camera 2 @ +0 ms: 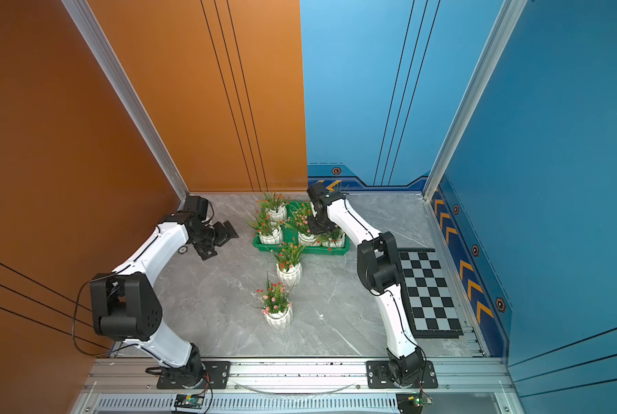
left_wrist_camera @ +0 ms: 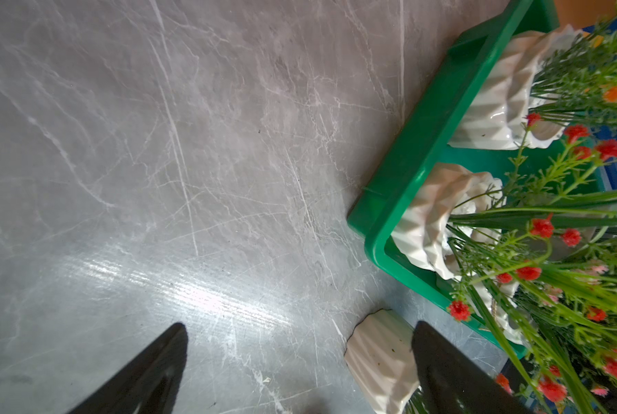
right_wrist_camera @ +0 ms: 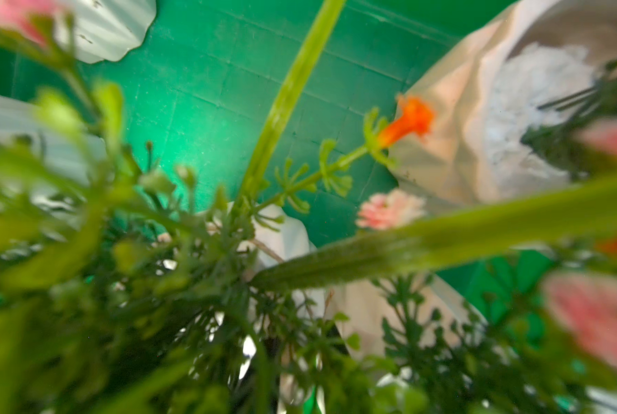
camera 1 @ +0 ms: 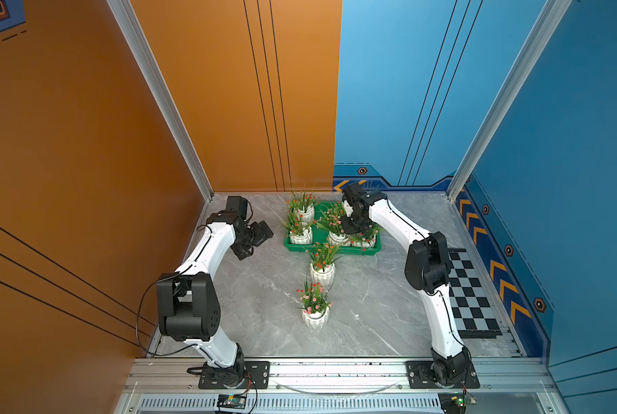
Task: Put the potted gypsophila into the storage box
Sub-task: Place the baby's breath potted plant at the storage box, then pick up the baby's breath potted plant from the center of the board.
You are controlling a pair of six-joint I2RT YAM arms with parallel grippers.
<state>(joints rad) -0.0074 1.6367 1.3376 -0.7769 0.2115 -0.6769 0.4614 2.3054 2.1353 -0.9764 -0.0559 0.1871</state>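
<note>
Grey marble tabletop (camera 1: 371,304), orange and blue walls. Storage box (camera 1: 332,250) far centre, several potted gypsophila (camera 1: 301,236) inside; two loose pots (camera 1: 322,274) in front. Checkered board (camera 1: 472,294) partly behind right arm (camera 1: 396,218). Left gripper (camera 1: 256,241) beside box, jaws wide apart. Right gripper (camera 1: 353,227) buried in foliage over box; its wrist view gives blurred leaves, flowers, white pots and box floor (right_wrist_camera: 210,107), jaws can't tell.

Top views look down on the whole table (camera 1: 371,304); wrist views closely share the storage box (left_wrist_camera: 418,143).
</note>
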